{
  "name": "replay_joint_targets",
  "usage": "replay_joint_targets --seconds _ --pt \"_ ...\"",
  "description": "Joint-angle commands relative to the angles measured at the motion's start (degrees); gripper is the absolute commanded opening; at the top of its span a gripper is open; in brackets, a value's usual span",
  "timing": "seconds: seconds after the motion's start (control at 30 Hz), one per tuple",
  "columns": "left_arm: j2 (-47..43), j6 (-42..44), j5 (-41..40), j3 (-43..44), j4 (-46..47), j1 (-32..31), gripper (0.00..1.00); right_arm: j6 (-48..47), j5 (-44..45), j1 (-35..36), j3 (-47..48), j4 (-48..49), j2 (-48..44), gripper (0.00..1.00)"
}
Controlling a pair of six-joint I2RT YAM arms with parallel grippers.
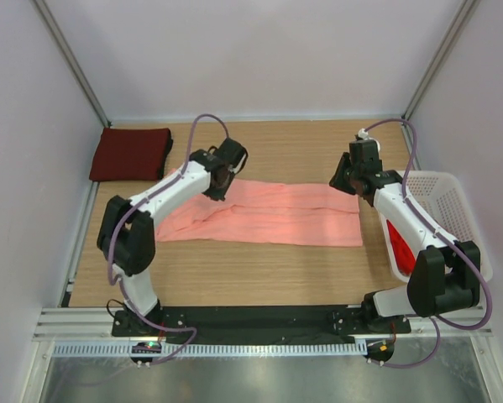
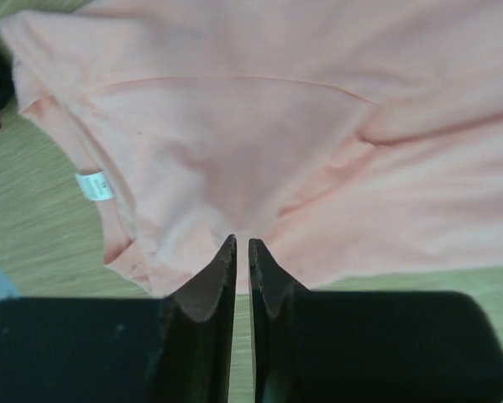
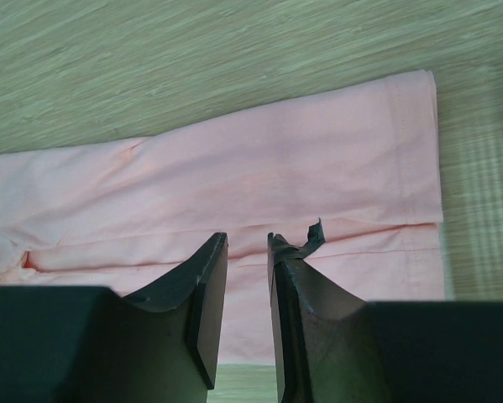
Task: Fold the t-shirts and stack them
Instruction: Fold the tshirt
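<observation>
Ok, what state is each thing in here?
salmon-pink t-shirt: folded into a long strip, flat on the table.
dark maroon t-shirt: folded, at the far left corner.
bright red t-shirt: bunched in the basket.
left gripper: barely open, empty, above the pink collar end.
right gripper: open, empty, above the hem end.

The left arm (image 1: 163,197) rises from its base (image 1: 138,315) at the near edge, folds sharply on the left side, then reaches forward and to the right, its far end tipped downward. The left gripper (image 2: 241,243) points down, its fingers (image 2: 205,285) parted by only a thin slit with nothing between them. The right arm (image 1: 411,222) mirrors it: folded on the right side, stretched forward and to the left, tipped down. The right gripper (image 3: 245,237) also points down, jaws standing apart by a wider gap, empty; a scrap of dark tape (image 3: 311,237) curls off one fingertip
</observation>
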Motion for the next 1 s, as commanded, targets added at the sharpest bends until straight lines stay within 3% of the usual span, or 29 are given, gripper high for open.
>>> replay_joint_targets --seconds 0.0,0.37,0.5,0.97 --pt "-6.1 2.8 4.4 -4.9 5.0 -4.7 0.1 -0.2 -0.4 -0.1 0.0 1.0 -0.2 0.33" --pt "3.4 3.3 1.9 -9.8 8.4 -5.1 0.03 -0.4 -0.2 -0.3 1.1 0.1 -1.2 0.33" --pt "6.2 2.4 -7.8 -8.3 10.5 -4.5 0.1 -0.8 -0.1 -0.5 1.0 -0.2 -1.6 0.33" --pt "7.7 3.2 -11.4 -8.8 15.0 -3.0 0.21 -0.7 -0.3 -0.7 1.2 0.3 0.1 0.33"
